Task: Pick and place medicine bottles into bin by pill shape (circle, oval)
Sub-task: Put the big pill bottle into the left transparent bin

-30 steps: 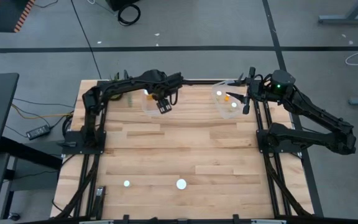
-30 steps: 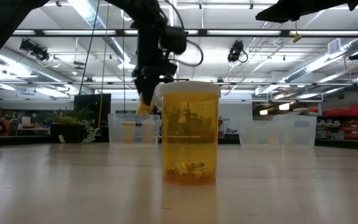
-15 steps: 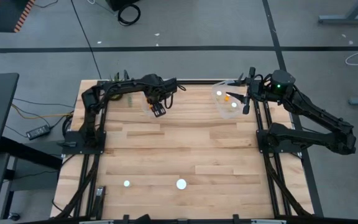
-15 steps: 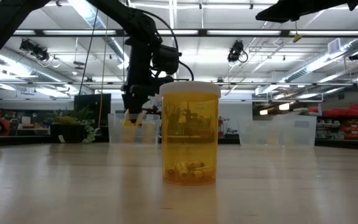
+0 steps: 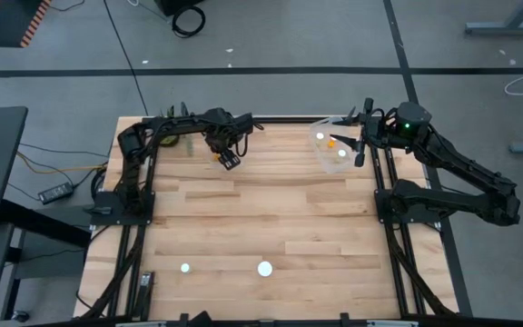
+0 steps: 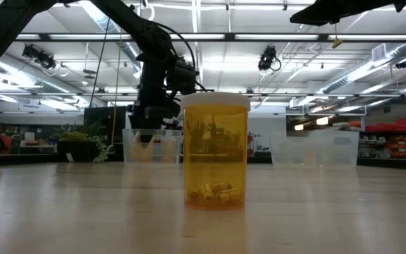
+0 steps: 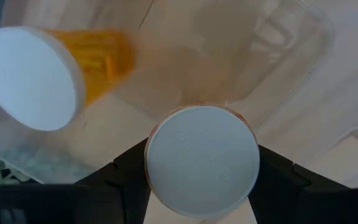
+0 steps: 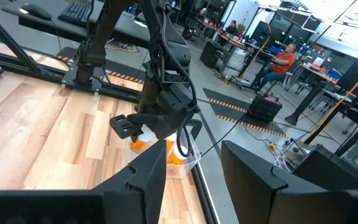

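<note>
My left gripper [image 5: 228, 159] is shut on a small orange medicine bottle with a white cap [image 7: 202, 160], held low over the clear left bin [image 7: 291, 74] at the table's far left. One more bottle [image 7: 98, 56] stands upright in that bin. My right gripper [image 8: 194, 180] is open and empty beside the clear right bin [image 5: 332, 156], which holds a few bottles. Two bottles stand upright near the table's near edge, their caps showing in the high view [image 5: 185, 268] [image 5: 264, 268]. One of them [image 6: 215, 152] stands close in the low view. My left gripper pinches the bottle between its two fingers [image 7: 129, 171], one on each side of its top just under the white cap. The fingers point down from above, with the cap facing up toward the wrist. The bottle's body [image 8: 176, 149] hangs below the fingers at the bin's opening.
The two clear bins stand along the table's far edge, with bare wood between them and down to the two bottles near the near edge. People sit at desks in the room [image 8: 278, 62] beyond the table.
My left gripper has carried the bottle toward the table's left edge and down, from beside the left bin to low over it. It stays shut on the bottle.
</note>
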